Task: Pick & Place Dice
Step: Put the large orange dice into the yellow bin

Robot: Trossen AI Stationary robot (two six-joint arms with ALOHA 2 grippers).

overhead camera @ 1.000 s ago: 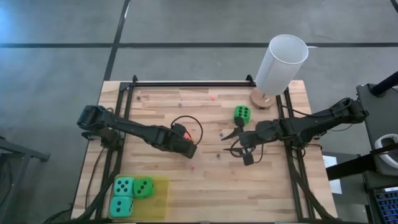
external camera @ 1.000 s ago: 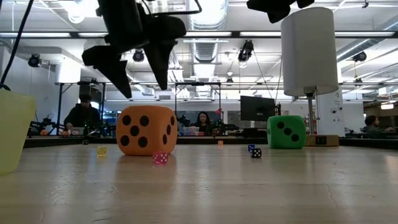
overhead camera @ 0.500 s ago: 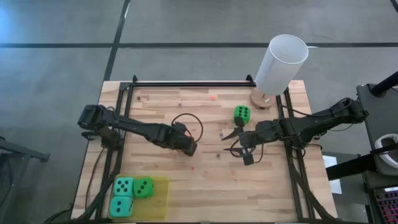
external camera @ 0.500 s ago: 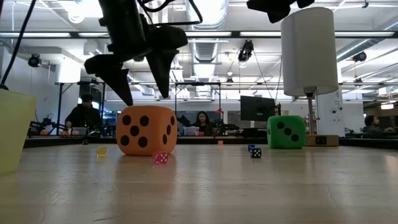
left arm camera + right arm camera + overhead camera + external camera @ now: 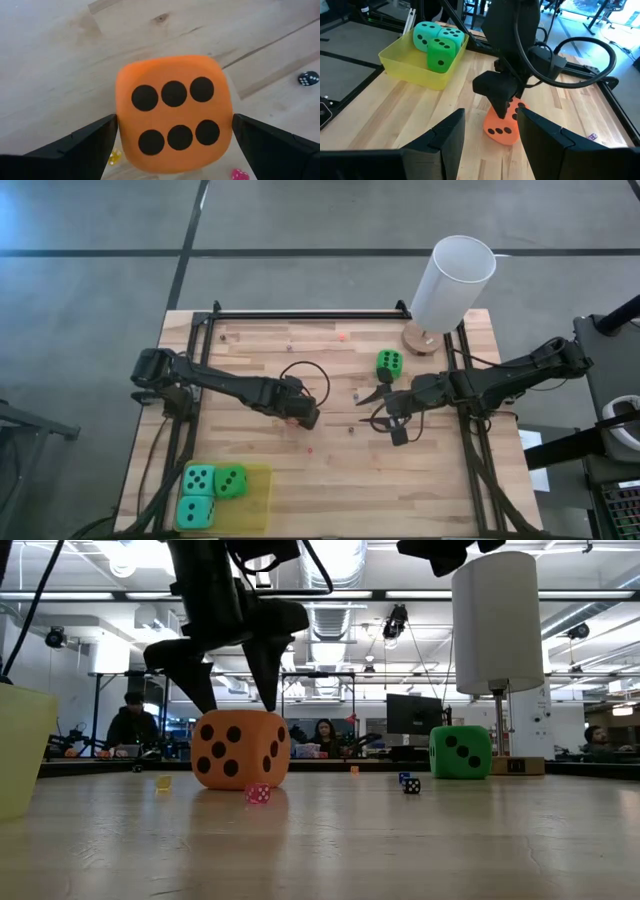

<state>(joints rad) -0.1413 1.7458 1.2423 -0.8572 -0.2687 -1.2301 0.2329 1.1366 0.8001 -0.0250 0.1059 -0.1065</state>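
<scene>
Dice are what I am counting from my remote seat, and I am seeing five soft foam cubes with black pips. Working down from the biggest thing first: the light wooden table (image 5: 330, 470) is carrying everything, and one tall white cylinder on a round wooden base (image 5: 452, 282) is standing at its far right corner. One shallow yellow plastic tray (image 5: 258, 505) is sitting at the near left corner, and it is holding three cubes: two teal dice (image 5: 198, 478) and one green die (image 5: 231, 480), all packed touching.

One more green die (image 5: 390, 363) is resting on the bare wood near the cylinder. The single orange-red die (image 5: 240, 749) is sitting mid-table, six pips showing toward the left wrist camera.

I am watching the left gripper (image 5: 228, 686) hanging straight over that orange-red die, its two dark fingers (image 5: 80, 142) spread wide and straddling the cube's sides without pinching it. The right gripper (image 5: 385, 408) is waiting mid-right, just beside the lone green die, fingers apart and holding nothing.

Several tiny hard dice (image 5: 257, 794) are lying scattered on the wood.
</scene>
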